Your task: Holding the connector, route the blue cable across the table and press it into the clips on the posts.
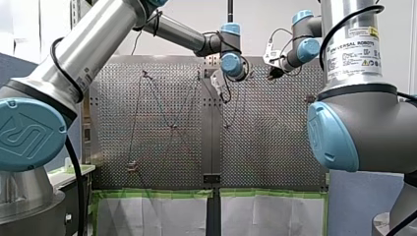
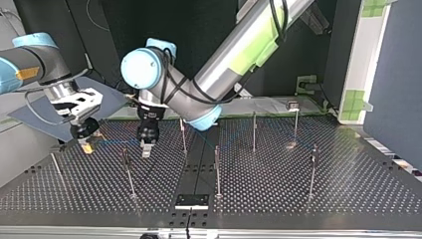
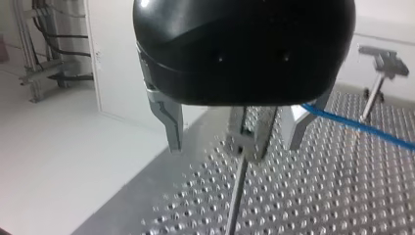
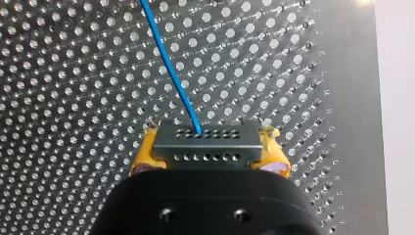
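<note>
Perforated table (image 4: 73, 73) all around, our right gripper (image 4: 210, 152) clamped tight on the connector (image 4: 206, 142), blue cable (image 4: 169, 63) trailing off it over the holes, our left gripper (image 3: 235, 142) spread wide, a post (image 3: 237, 196) showing between its fingers, cable right by one finger.

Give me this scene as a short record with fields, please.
right gripper: shut on the connector
connector: grey, with rows of holes
blue cable: leaves the connector, runs over the table
left gripper: open, astride a post
post: upright, with a clip at its top
cable in that clip: cannot tell
</note>
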`<act>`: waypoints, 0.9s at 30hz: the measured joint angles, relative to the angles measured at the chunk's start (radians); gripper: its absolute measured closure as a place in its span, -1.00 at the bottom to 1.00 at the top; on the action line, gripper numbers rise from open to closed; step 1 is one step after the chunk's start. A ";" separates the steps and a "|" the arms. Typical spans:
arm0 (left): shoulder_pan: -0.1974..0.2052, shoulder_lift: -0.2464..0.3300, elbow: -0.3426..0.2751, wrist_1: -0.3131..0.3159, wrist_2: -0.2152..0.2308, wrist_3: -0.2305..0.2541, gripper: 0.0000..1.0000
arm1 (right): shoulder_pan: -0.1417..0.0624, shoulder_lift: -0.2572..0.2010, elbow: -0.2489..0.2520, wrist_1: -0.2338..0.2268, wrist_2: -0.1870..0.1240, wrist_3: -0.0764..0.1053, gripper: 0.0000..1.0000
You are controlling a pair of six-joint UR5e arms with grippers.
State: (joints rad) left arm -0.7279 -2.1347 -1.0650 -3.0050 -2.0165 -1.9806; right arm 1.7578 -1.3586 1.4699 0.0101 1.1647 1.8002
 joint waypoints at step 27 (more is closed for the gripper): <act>0.039 0.050 -0.182 0.148 0.242 -0.138 -0.80 | 0.000 0.000 0.000 0.000 0.000 0.000 1.00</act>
State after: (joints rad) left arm -0.6893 -2.0845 -1.2465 -2.8573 -1.7743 -2.1184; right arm 1.7577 -1.3586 1.4699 0.0100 1.1647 1.8001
